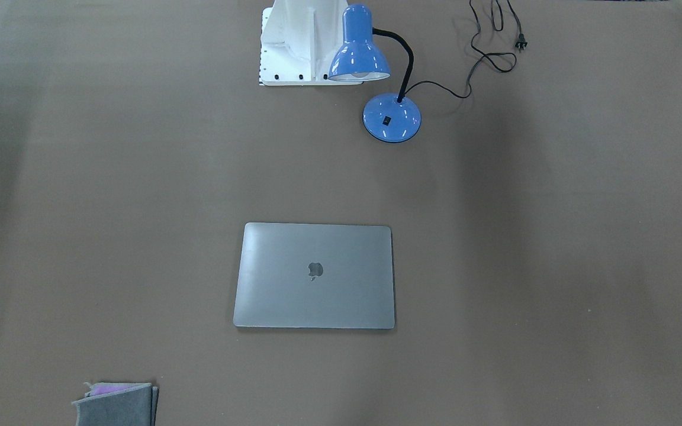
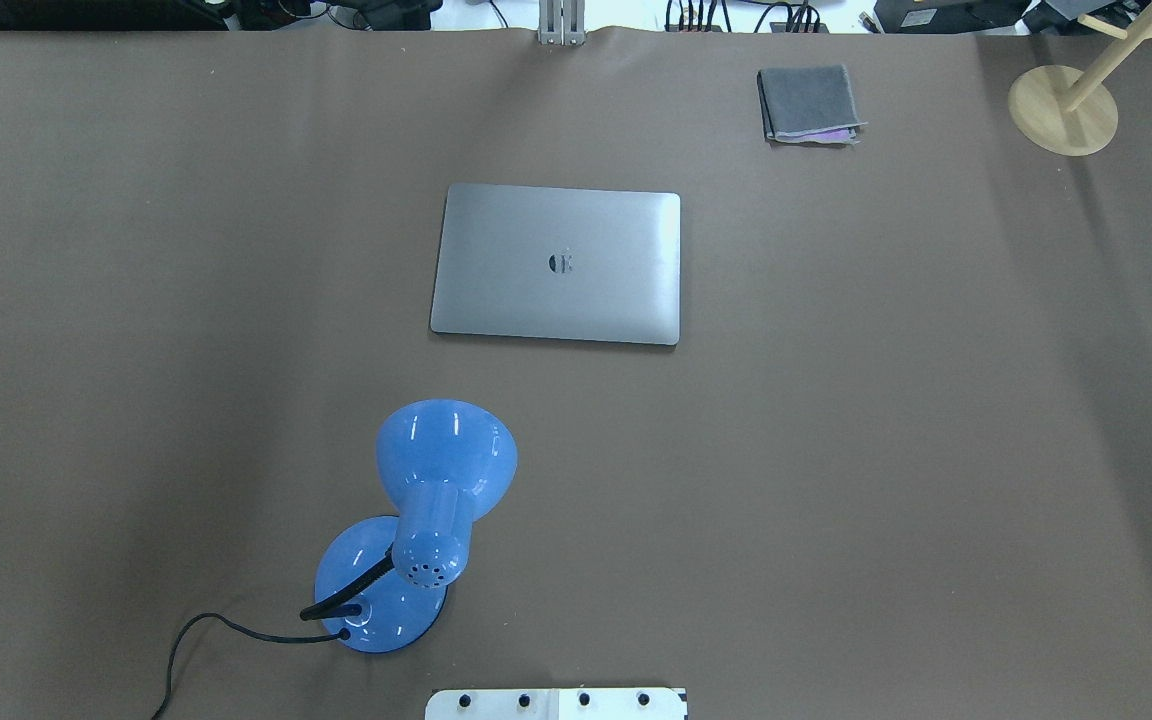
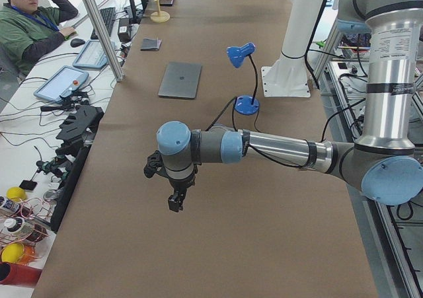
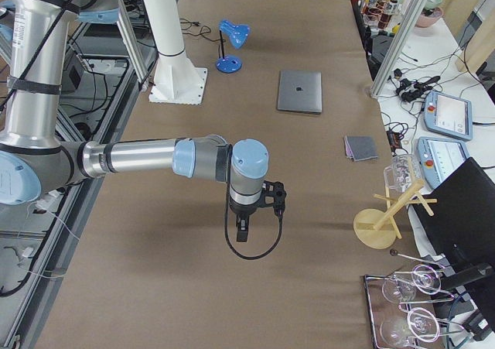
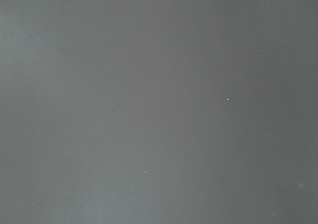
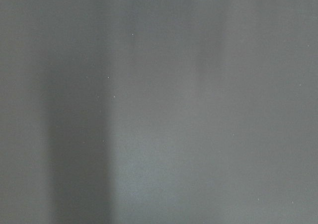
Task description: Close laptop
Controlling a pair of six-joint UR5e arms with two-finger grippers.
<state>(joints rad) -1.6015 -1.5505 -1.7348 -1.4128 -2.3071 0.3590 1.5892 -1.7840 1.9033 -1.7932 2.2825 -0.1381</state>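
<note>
The grey laptop (image 2: 556, 264) lies flat on the brown table with its lid down and the dark apple logo facing up; it also shows in the front view (image 1: 315, 276) and both side views (image 3: 180, 80) (image 4: 300, 91). Neither gripper shows in the overhead or front view. My left gripper (image 3: 175, 202) hangs over the table's left end, far from the laptop. My right gripper (image 4: 241, 231) hangs over the right end, also far from it. I cannot tell whether either is open or shut. Both wrist views show only bare table.
A blue desk lamp (image 2: 426, 520) with a black cord stands near the robot's base, left of centre. A folded grey cloth (image 2: 808, 103) lies at the far right. A wooden stand (image 2: 1063, 108) sits at the far right corner. A person (image 3: 33, 27) sits beside the table.
</note>
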